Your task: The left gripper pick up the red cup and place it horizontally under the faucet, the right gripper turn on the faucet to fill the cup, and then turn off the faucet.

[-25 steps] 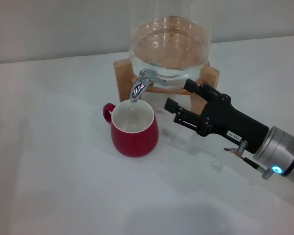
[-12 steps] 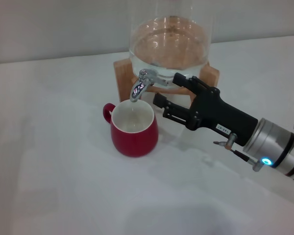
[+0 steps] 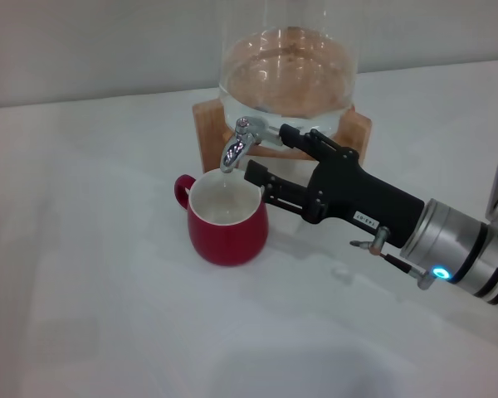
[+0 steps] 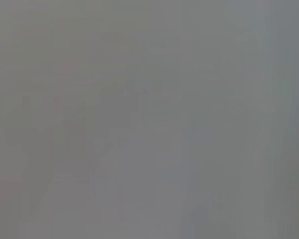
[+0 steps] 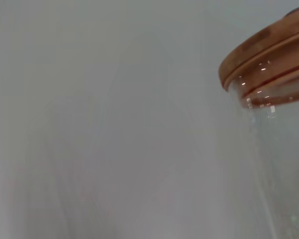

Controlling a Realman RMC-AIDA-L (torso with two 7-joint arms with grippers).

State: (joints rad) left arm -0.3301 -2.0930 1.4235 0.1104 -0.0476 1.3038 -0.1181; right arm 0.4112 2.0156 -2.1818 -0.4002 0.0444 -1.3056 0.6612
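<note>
In the head view the red cup (image 3: 226,222) stands upright on the white table (image 3: 100,298), its handle pointing to the left. Its white inside sits directly under the spout of the chrome faucet (image 3: 236,148). My right gripper (image 3: 268,153) reaches in from the right and is open. Its upper finger lies beside the faucet's lever and its lower finger hovers just right of the cup's rim. I cannot tell whether the upper finger touches the lever. The left gripper is out of view; the left wrist view shows only plain grey.
The glass dispenser (image 3: 286,75) holds water and rests on a wooden stand (image 3: 206,124) behind the cup. Its wooden lid (image 5: 264,55) and glass wall show in the right wrist view. The right arm (image 3: 465,257) crosses the table's right side.
My right gripper has moved left and slightly away from me, from the right of the stand up to the faucet's lever. The cup has stayed where it was.
</note>
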